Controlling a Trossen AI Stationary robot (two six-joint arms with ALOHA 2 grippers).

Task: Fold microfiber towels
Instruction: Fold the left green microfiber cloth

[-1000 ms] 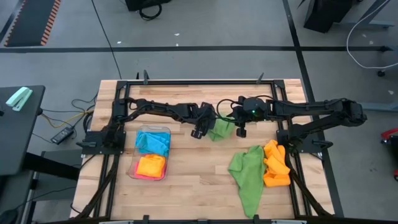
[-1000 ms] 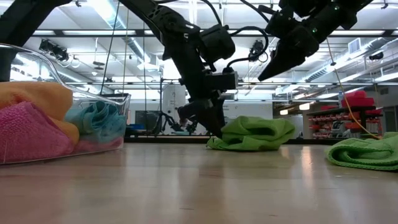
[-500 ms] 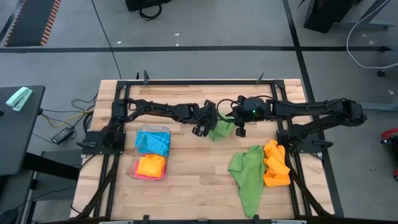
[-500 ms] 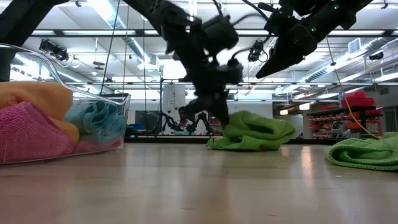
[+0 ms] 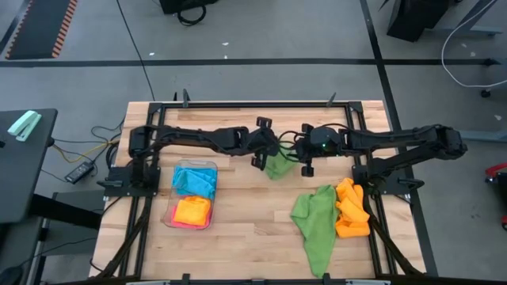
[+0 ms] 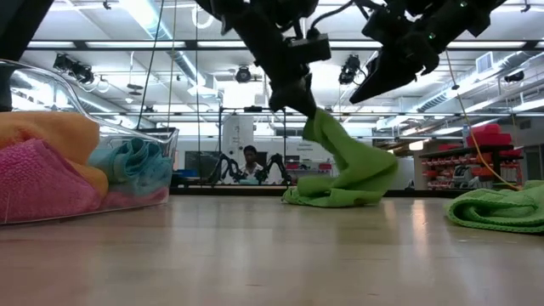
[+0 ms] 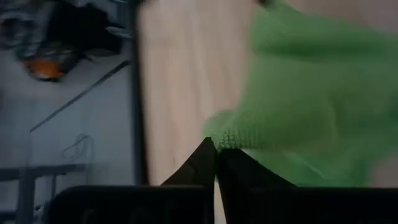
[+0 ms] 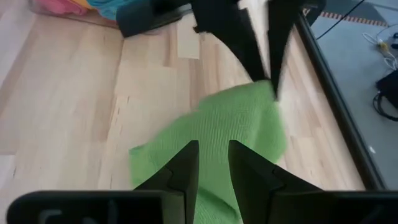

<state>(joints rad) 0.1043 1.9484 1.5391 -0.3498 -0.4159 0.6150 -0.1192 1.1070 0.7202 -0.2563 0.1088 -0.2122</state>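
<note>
The left end effector is pinched shut on one corner of the green towel, and that corner hangs from it above the counter while the rest trails down in a soft drape to a heap on the wood. The towel sits toward the counter's far edge, about midway along it. It looks light and limp to me: it sags from a single held point, so it should follow wherever it is pulled and will not keep a fold unless pressed flat. A corner or hem is the sensible place to take it, as here.

The right end effector hovers just above the same towel, its fingers a little apart and nothing between them.

Only the low view shows the lift off the counter. The high view flattens that but places everything else: a second green towel and orange towels near the right edge, and a clear tray holding blue, orange and pink towels toward the left edge.
</note>
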